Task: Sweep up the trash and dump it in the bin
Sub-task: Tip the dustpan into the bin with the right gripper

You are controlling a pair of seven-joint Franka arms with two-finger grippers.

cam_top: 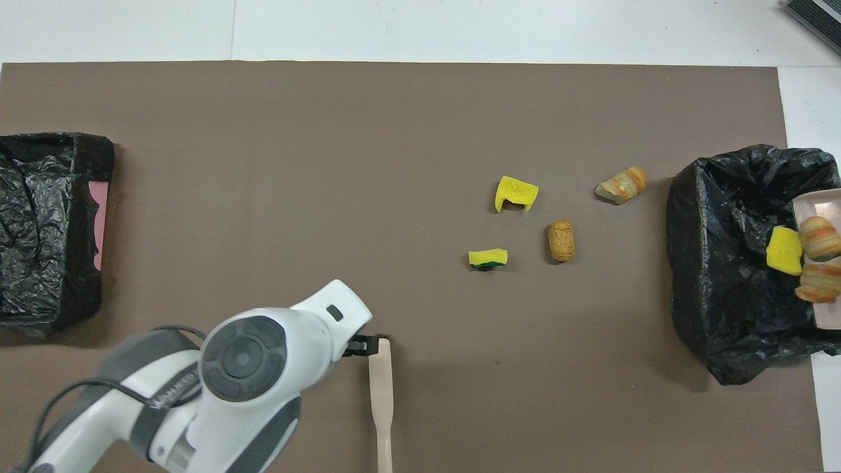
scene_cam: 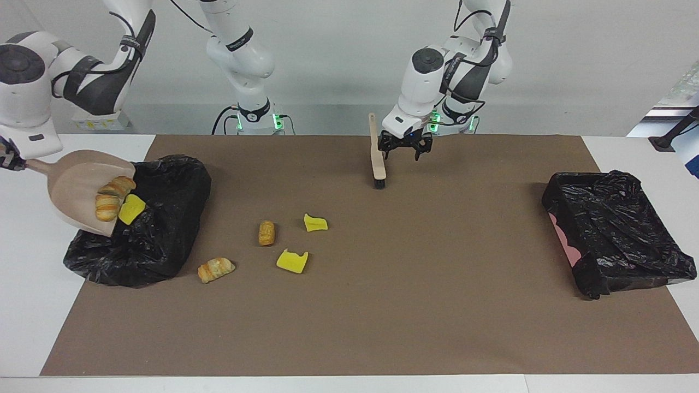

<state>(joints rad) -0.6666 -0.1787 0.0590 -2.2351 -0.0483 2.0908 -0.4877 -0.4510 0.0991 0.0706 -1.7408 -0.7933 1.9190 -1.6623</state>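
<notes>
My right gripper [scene_cam: 6, 159] is shut on the handle of a beige dustpan [scene_cam: 71, 185], tilted over the black-bagged bin [scene_cam: 158, 229] at the right arm's end. Two croissant-like rolls [scene_cam: 109, 199] and a yellow foam chunk [scene_cam: 131, 209] lie at the pan's lip over the bin. On the brown mat lie a croissant-like roll [scene_cam: 216, 269], a brown roll [scene_cam: 266, 232] and two yellow foam chunks [scene_cam: 292, 260] [scene_cam: 315, 222]. A brush [scene_cam: 377, 158] lies on the mat, handle toward the robots. My left gripper [scene_cam: 407, 144] is open just beside it, holding nothing.
A second black-bagged bin [scene_cam: 617, 229] with a pink side stands at the left arm's end of the table; it also shows in the overhead view [cam_top: 46, 223]. The brown mat [scene_cam: 437, 305] covers most of the table, with white table edge around it.
</notes>
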